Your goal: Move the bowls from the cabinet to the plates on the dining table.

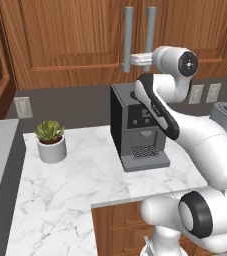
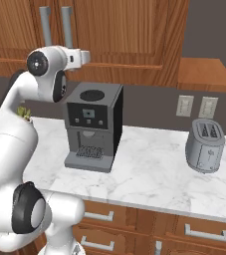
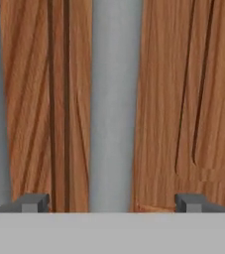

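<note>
I see my gripper [image 3: 112, 202] spread wide against the cabinet [image 3: 168, 99]; its grey bar handle [image 3: 113, 99] runs toward twelve o'clock between the fingertips [image 3: 33, 202], untouched by either.

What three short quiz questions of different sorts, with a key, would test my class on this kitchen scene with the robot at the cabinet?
1. True or false: the cabinet doors are shut.
2. Which appliance stands right below the hand? A) toaster B) coffee machine C) kettle
3. Fill in: the open hand straddles one grey bar ______ of the cabinet.

Key: 1 true. 2 B. 3 handle.
</note>
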Available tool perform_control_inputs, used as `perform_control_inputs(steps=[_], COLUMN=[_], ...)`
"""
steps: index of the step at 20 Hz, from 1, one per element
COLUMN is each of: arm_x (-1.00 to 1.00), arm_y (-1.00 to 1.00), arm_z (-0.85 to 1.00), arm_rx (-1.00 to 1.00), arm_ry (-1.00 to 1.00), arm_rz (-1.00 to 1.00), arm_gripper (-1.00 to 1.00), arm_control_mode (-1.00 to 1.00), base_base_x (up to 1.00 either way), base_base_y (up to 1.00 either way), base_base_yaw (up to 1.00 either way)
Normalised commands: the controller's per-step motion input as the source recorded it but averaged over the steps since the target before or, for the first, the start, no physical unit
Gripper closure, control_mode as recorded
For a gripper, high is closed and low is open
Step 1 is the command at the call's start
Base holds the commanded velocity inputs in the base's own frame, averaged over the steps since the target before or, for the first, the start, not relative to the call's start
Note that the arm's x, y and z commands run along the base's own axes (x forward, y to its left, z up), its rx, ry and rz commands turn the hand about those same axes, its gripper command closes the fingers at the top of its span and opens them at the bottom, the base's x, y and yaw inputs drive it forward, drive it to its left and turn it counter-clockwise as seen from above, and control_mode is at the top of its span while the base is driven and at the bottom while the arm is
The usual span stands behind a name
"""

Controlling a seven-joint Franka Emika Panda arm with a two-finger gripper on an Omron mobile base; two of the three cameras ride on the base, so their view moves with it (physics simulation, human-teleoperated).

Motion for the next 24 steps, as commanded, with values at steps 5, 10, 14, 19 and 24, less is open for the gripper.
perform_control_inputs(steps=[5, 10, 14, 19, 24], arm_x=[0.32, 0.35, 0.38, 0.4, 0.38], arm_y=[0.03, 0.0, 0.0, 0.0, 0.03], arm_z=[-0.01, 0.0, 0.0, 0.0, 0.0], arm_rx=[0.0, 0.0, 0.0, 0.0, 0.0], arm_ry=[-0.06, -0.04, 0.0, 0.01, 0.03], arm_rz=[0.0, 0.0, 0.0, 0.0, 0.0], arm_gripper=[-1.0, -1.0, -1.0, -1.0, 1.0], arm_control_mode=[-1.0, -1.0, -1.0, -1.0, -1.0], base_base_x=[0.0, 0.0, 0.0, 0.0, 0.0], base_base_y=[0.0, 0.0, 0.0, 0.0, 0.0], base_base_yaw=[0.0, 0.0, 0.0, 0.0, 0.0])
